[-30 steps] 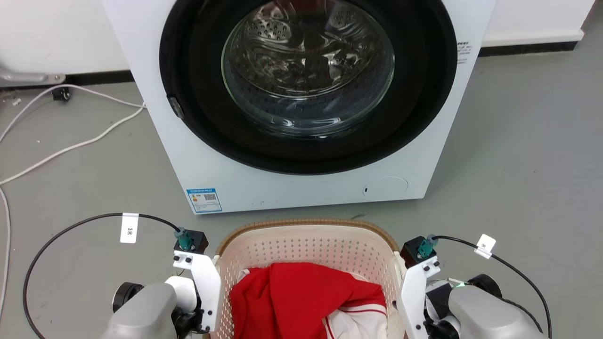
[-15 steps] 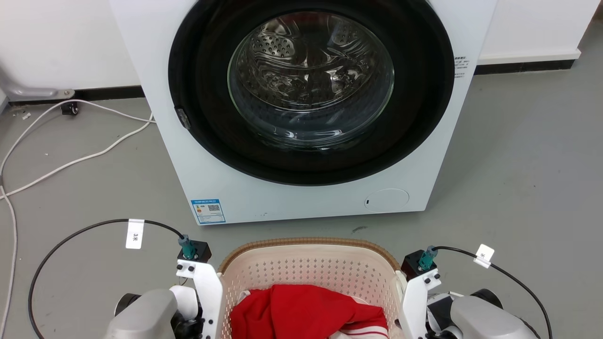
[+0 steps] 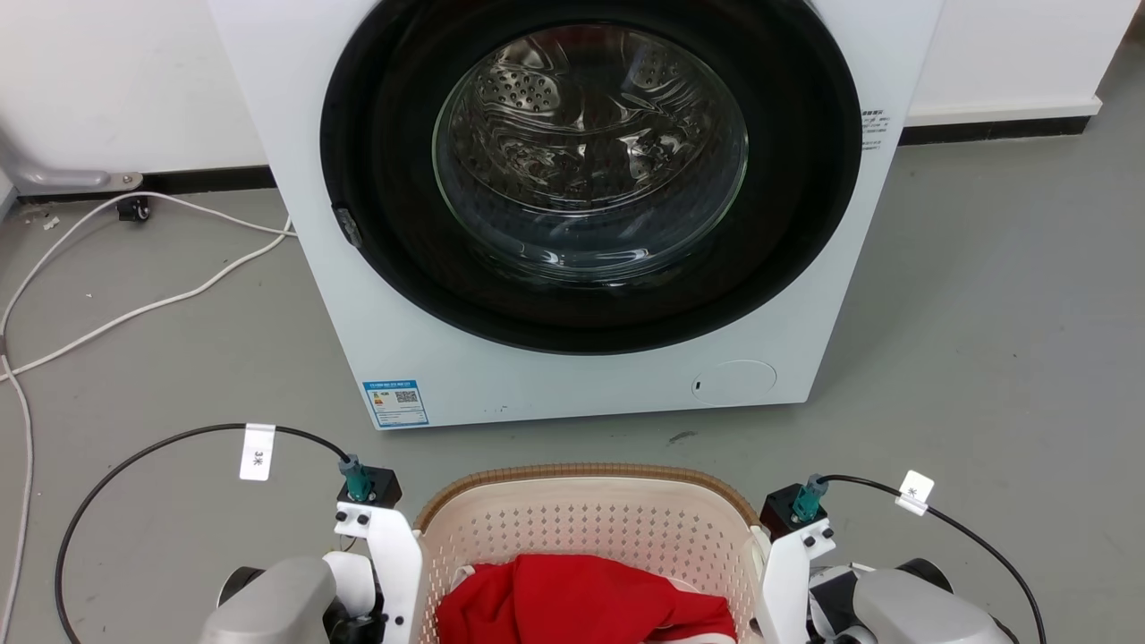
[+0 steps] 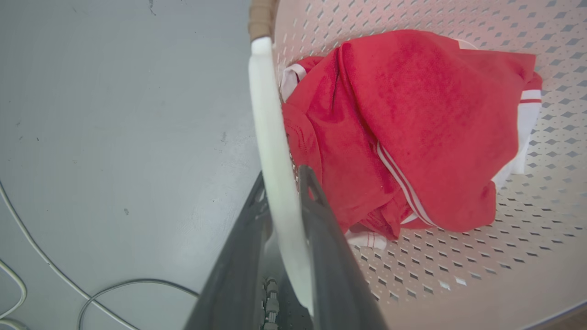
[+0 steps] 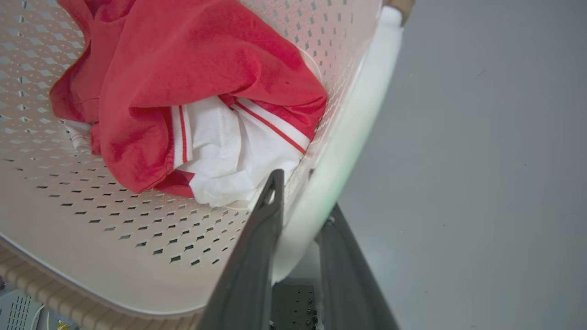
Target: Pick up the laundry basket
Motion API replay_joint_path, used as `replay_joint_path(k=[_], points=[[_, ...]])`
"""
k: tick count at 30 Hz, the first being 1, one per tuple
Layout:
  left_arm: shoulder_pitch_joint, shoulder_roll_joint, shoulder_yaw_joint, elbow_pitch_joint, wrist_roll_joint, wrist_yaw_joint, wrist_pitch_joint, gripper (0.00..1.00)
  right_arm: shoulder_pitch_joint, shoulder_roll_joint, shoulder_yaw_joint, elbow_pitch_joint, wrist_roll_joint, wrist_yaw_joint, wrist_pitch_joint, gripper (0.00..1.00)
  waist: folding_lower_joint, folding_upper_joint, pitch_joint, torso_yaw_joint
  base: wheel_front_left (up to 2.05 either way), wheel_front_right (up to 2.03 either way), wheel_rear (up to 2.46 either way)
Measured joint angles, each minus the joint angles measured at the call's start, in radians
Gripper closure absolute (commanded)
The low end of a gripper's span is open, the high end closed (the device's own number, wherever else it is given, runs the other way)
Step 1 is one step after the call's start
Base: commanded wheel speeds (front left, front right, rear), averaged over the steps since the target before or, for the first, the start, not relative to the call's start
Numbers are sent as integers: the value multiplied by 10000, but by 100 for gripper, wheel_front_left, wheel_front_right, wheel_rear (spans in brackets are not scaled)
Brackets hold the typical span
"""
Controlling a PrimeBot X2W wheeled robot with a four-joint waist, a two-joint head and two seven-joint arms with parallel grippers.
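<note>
Cream perforated plastic, the laundry basket (image 3: 581,528) lies just before the washing machine (image 3: 429,358), holding a red-and-white garment (image 4: 403,114), the left gripper (image 4: 282,174) clamped narrowly on its left handle (image 4: 270,114) and the right gripper (image 5: 302,192) likewise on its right handle (image 5: 362,105).

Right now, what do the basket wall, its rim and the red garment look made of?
Laundry basket: matte cream moulded plastic, going by regular punched holes. Rim: brown weave texture, wicker or moulded imitation; cannot tell. Red garment: soft knit-like fabric, fuzzy nap, creases.
</note>
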Motion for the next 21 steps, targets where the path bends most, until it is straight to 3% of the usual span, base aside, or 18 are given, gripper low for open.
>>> replay_joint_path(k=[21], points=[[-74, 17, -742, 77, -683, 0, -207, 100, -20, -17, 345, 52, 339, 0, -128, 100, 0, 0, -42, 13, 0, 0, 0]])
